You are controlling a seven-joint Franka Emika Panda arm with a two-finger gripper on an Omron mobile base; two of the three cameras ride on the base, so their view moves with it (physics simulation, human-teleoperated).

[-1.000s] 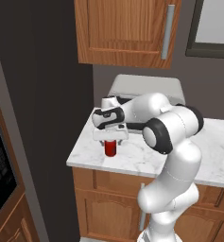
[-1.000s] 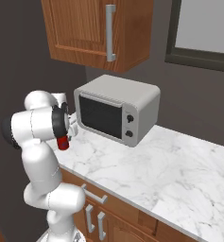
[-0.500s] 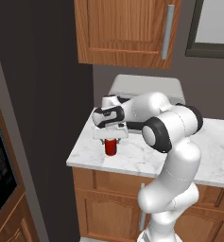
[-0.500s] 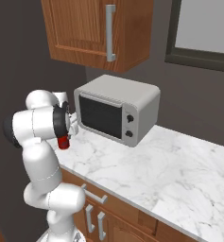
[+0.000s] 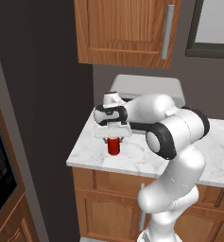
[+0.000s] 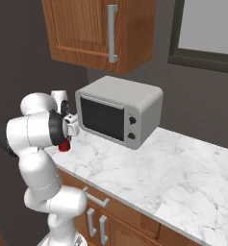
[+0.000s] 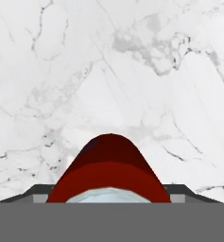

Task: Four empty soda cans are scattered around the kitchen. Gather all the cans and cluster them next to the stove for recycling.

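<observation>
One red soda can [image 5: 114,148] with a silvery top stands upright near the left end of the marble counter [image 5: 86,150]. My gripper [image 5: 113,140] comes down on it from above, shut on the soda can with a finger on either side. In the hand view the soda can [image 7: 108,172] sits between my fingertips [image 7: 38,193] with marble beneath it. From the right base view the soda can [image 6: 64,146] peeks out under my gripper [image 6: 67,140], partly hidden by the arm. The stove is out of view.
A grey microwave [image 6: 118,111] stands against the wall just behind and right of the can. Wooden wall cabinets [image 5: 127,30] hang above. The counter ends just left of the can, beside a dark tall unit [image 5: 4,165]. Open marble [image 6: 173,168] stretches to the right.
My fingers have closed in on the soda can. The arm and the can have shifted slightly to the right.
</observation>
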